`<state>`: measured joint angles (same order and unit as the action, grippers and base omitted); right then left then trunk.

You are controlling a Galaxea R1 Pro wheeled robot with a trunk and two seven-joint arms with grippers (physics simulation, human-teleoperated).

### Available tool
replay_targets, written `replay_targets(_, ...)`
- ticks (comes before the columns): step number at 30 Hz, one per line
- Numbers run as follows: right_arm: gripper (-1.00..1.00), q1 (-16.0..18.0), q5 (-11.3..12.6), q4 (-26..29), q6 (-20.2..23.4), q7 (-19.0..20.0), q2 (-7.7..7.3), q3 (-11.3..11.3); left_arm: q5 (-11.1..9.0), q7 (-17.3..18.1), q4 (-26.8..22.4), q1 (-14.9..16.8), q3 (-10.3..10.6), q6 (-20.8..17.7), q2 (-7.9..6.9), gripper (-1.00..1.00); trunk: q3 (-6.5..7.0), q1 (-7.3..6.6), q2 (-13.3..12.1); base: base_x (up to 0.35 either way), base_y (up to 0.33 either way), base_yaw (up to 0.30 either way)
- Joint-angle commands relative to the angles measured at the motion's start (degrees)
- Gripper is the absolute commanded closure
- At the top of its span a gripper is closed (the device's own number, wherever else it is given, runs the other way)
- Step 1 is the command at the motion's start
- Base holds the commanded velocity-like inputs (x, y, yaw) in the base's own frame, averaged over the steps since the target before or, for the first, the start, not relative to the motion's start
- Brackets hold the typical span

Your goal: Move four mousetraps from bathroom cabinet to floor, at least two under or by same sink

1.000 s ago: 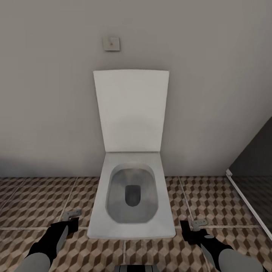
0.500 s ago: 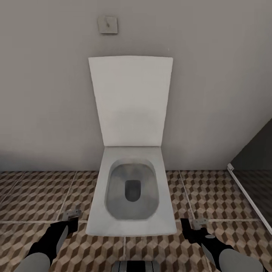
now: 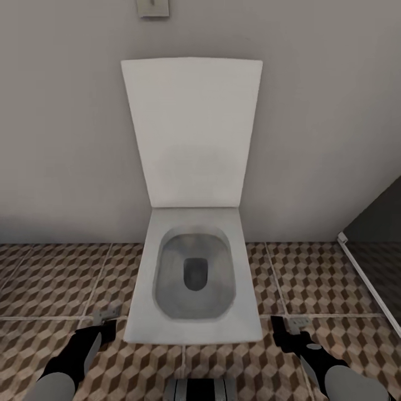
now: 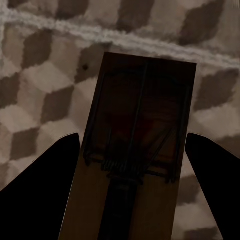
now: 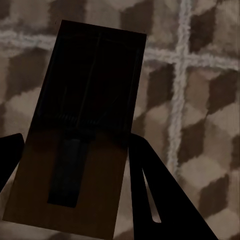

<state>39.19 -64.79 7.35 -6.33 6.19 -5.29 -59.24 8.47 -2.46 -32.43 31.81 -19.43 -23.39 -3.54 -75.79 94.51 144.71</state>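
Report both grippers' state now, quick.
Left gripper: shut on a flat brown wooden mousetrap with dark wire parts.
Right gripper: shut on a second, darker-looking wooden mousetrap.

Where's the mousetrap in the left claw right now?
In the left wrist view the mousetrap sits between the left claw's fingers above the bathroom floor; in the head view that claw hovers left of the toilet.
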Motion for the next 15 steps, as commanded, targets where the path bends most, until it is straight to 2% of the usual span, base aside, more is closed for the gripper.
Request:
replay_targets(1, 1.0, 0.0, 0.23, 0.2, -0.02, 0.23, -0.02, -0.02, -0.01, 0.0, -0.02, 0.0, 0.04, 0.0, 0.01, 1.0, -0.23, 0.02, 0.02, 0.0, 0.0, 0.0)
replay_targets(9, 1.0, 0.47, 0.47, 3.16, -0.09, 0.3, 0.01, -0.08, -0.09, 0.07, -0.56, 0.0, 0.17, 0.23, -0.32, 1.0, -2.0, 0.23, 0.12, 0.0, 0.0, 0.0)
replay_targets(15, 1.0, 2.92, 1.01, 5.65, -0.16, 1.02, 0.02, -0.08, -0.22, 0.28, -5.85, 0.0, 0.18, 0.31, -0.38, 1.0, -3.33, 0.38, 0.2, 0.0, 0.0, 0.0)
